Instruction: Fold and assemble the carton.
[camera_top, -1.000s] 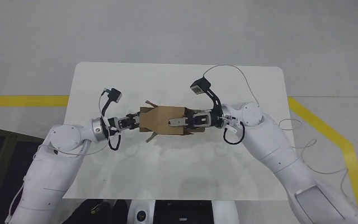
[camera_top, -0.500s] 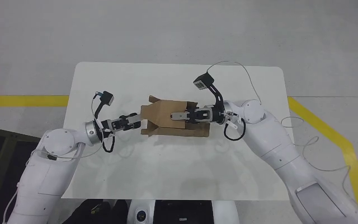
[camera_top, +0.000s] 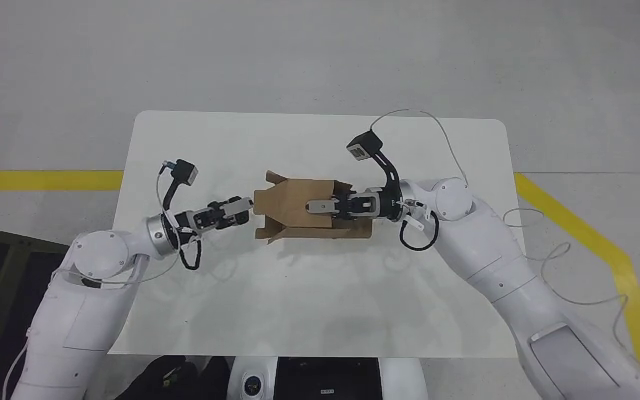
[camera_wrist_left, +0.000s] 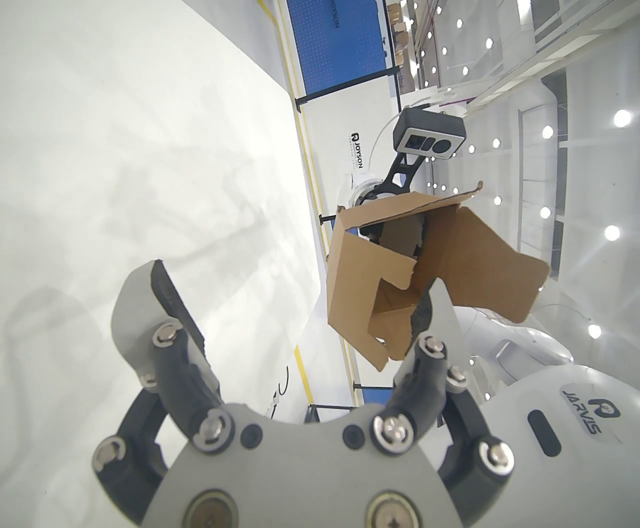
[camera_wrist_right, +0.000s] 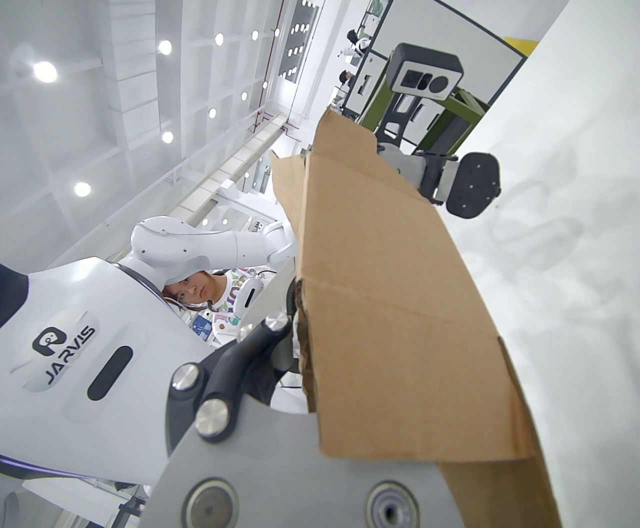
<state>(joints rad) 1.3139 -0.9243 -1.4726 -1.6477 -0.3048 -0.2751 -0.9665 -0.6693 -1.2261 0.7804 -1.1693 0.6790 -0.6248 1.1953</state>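
Observation:
A brown carton (camera_top: 300, 200) is held over the middle of the white table (camera_top: 450, 300), partly opened into a box shape, with loose flaps at the end facing my left arm. My right gripper (camera_top: 330, 207) is shut on one carton wall; in the right wrist view the cardboard (camera_wrist_right: 390, 300) hides one finger, and the other finger (camera_wrist_right: 272, 305) presses the panel edge. My left gripper (camera_top: 240, 212) stands open just beside the carton's flapped end, not touching it. In the left wrist view the carton (camera_wrist_left: 380, 270) sits beyond the spread fingertips (camera_wrist_left: 165, 295).
Bare table top lies all around the carton. Beyond the table's left and right edges, a yellow floor line (camera_top: 60, 180) runs across the floor. Cables loop off my right arm (camera_top: 440, 140).
The carton has swung and opened up in my right gripper, shifting slightly to the back. My left gripper has drawn back from the carton's end toward the left.

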